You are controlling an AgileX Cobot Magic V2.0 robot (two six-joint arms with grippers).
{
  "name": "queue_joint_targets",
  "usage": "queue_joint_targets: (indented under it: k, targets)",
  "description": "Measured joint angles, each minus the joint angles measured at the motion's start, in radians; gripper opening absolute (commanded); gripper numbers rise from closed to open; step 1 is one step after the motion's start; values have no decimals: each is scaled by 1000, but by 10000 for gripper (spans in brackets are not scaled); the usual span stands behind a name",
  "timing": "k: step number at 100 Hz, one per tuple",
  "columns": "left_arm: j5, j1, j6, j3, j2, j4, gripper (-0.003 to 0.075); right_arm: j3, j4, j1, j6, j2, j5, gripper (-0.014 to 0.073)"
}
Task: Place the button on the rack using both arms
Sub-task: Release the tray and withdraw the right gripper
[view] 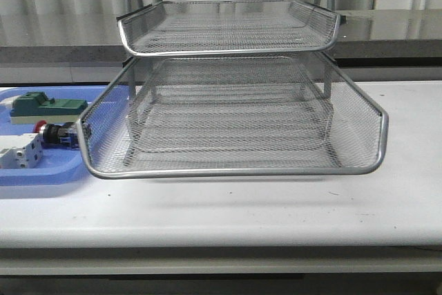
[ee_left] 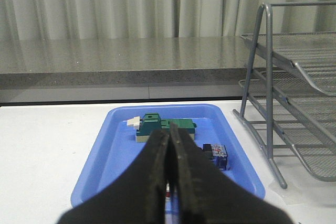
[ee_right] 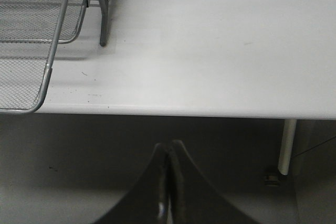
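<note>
The button (view: 55,133), with a red cap, black body and blue-black rear block, lies in a flat blue tray (view: 52,170) left of the rack. In the left wrist view its blue-black rear block (ee_left: 216,156) shows beside my fingers. The silver wire-mesh rack (view: 235,164) stands mid-table, its tiers empty; its side frame shows in the left wrist view (ee_left: 268,108). My left gripper (ee_left: 171,135) is shut and empty, hovering over the near end of the blue tray (ee_left: 105,150). My right gripper (ee_right: 169,148) is shut and empty, above and in front of the table edge. Neither arm shows in the front view.
A green block (view: 45,107) and a white block (view: 17,153) also lie in the blue tray; the green one shows in the left wrist view (ee_left: 163,127). The rack's corner (ee_right: 31,51) and the white table's front edge (ee_right: 184,111) show in the right wrist view. A grey counter runs behind.
</note>
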Motion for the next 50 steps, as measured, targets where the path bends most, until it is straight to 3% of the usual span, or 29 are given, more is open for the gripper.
queue_joint_targets:
  k: [50]
  targets:
    - [25,0,0,-2,2,0,-20,0,0,0,0,0,0,-70]
